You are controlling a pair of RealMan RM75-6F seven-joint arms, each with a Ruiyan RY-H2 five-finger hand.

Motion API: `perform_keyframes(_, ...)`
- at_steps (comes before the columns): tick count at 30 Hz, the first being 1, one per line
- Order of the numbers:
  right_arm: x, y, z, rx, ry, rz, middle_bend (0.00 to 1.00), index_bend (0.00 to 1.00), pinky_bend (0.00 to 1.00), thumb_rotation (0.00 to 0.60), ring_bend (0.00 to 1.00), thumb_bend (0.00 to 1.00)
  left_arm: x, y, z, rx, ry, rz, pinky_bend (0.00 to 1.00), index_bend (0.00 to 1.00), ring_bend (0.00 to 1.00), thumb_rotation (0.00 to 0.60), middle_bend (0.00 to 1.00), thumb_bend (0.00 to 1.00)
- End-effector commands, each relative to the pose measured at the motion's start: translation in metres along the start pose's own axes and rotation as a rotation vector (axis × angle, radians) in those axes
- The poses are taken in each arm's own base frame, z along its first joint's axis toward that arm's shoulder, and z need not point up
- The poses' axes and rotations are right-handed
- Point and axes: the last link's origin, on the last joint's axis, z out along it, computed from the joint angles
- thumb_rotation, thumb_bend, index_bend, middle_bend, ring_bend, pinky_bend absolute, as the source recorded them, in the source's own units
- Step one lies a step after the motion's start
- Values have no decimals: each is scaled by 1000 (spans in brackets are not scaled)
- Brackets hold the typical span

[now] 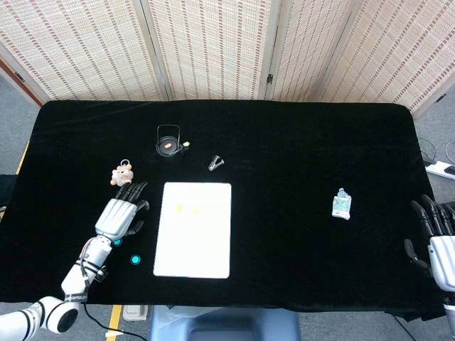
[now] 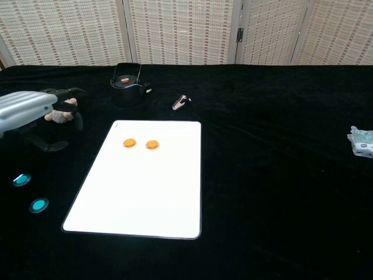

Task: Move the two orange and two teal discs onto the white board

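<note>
Two orange discs lie on white board, toward 12 o'clock. Two teal discs on counter at board's 9 o'clock. Left hand empty, fingers spread, above them. Right hand empty, fingers apart, counter's 4 o'clock.

A big table with a black cloth fills most of the head view. A white board lies flat on it, a bit left of the middle and near the bottom. Two teal discs lie on the cloth to the left of the board, close to each other. A small black teapot stands near the upper left. A little plush toy sits below it, further left. A small metal clip lies just above the board. A small pale blue packet lies on the right side, well apart from the rest.
</note>
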Motion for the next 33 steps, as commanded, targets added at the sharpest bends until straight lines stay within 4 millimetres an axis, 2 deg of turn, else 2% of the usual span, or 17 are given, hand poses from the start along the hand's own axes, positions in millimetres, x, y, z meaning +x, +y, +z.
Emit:
perform_keyframes(1,0,-1,1,2,-1,0,0,0,0,600,51,511,-7,-14,-21,28,-18,-2,0,421,0,600,0,416)
perform_keyframes(7,-1,-3,2,6,-6,-5,0,0,0,600,49,511,-18,-29,-43,75,-43,-3,0,407,0,600,0,416)
perform_keyframes(16,-2,-4,2,4,-10,-4,0,0,0,600,41,511,-32,-38,-58,119,-84,-7,0,408,0,600,0,415)
perform_keyframes(33,-3,-5,3,10,-14,-3,0,0,0,600,37,511,-46,-38,-69,136,-124,-15,0,421,0,600,0,415)
